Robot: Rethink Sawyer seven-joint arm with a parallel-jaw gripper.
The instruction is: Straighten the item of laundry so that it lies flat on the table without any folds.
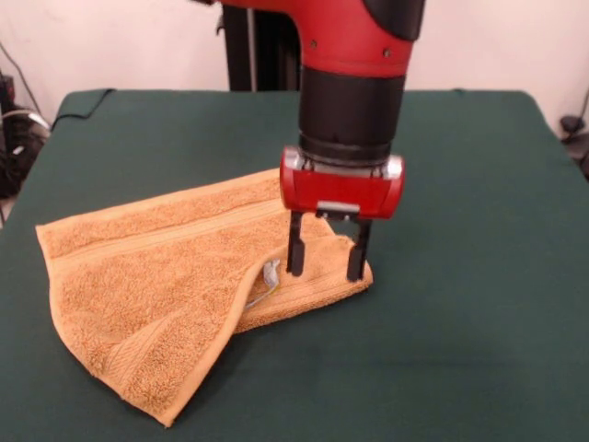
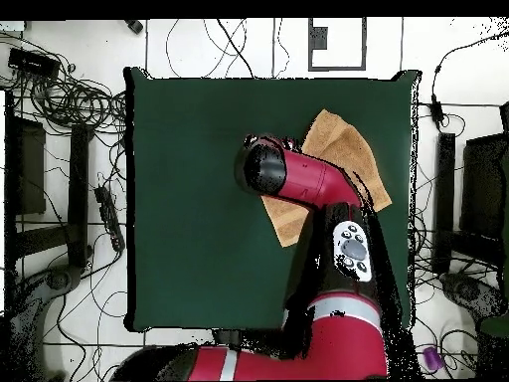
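The orange-tan towel [image 1: 175, 276] lies on the dark green table [image 1: 479, 276], with its near corner folded over onto itself and a small white label [image 1: 270, 273] showing at the fold's edge. My gripper [image 1: 327, 262] hangs open just above the towel's right end, fingers [image 1: 295, 249] pointing down, both inside that end's edge. Nothing is held between them. In the overhead view the red arm covers the gripper and part of the towel [image 2: 343, 149], which lies near the table's [image 2: 189, 199] right side.
Cables [image 2: 70, 99] and dark equipment lie on the floor around the table in the overhead view. A black cord [image 1: 18, 120] and gear sit off the table's left edge in the front view.
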